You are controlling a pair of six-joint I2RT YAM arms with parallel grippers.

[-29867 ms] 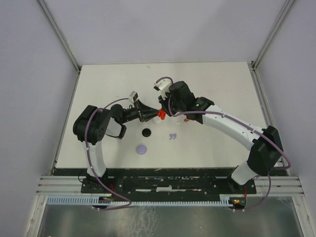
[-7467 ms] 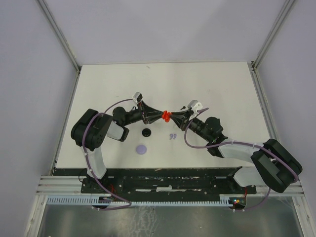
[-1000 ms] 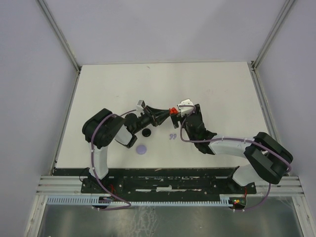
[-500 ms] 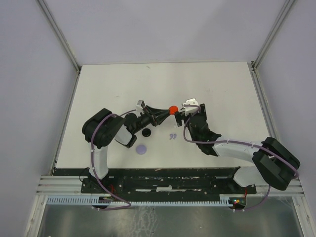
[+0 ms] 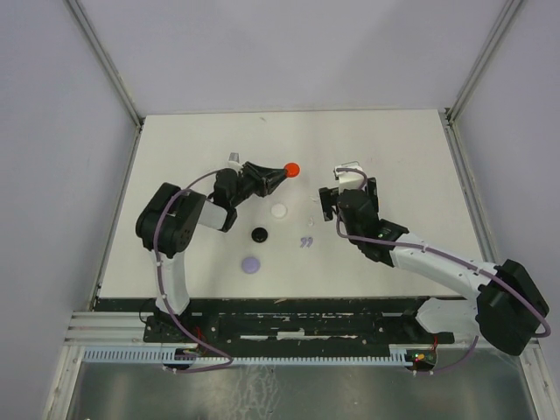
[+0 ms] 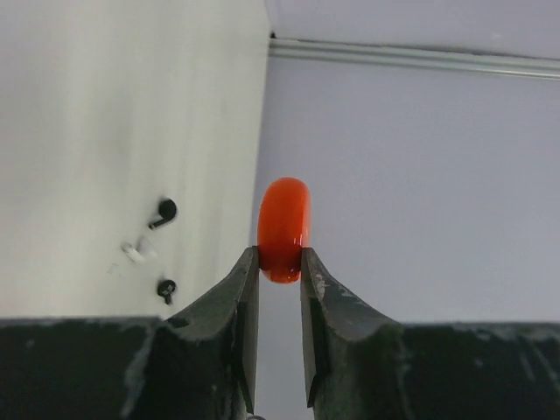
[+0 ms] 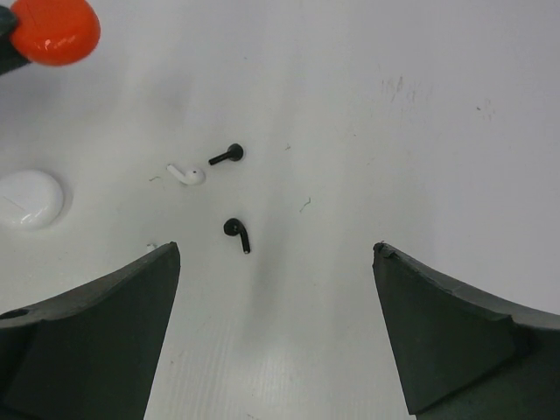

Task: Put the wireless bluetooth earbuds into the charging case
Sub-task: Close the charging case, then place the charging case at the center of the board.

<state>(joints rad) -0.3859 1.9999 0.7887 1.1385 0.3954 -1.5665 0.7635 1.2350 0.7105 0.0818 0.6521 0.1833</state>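
Earbuds lie loose on the table (image 5: 201,149). Two black earbuds (image 7: 236,234) sit apart from each other, with a white earbud (image 7: 186,174) just beside one of them. A lavender pair (image 5: 305,242) lies side by side nearer the arms. The left tool (image 6: 280,262) is clamped on a red disc (image 6: 283,226), gripped by its flat faces and held level. The right tool (image 7: 274,254) has its jaws wide apart with nothing between them, and it faces down over the black earbuds and the white earbud. A white disc (image 5: 278,211) lies on the table near those earbuds. A black disc (image 5: 260,234) and a lavender disc (image 5: 251,263) lie nearer the arms, apart from one another.
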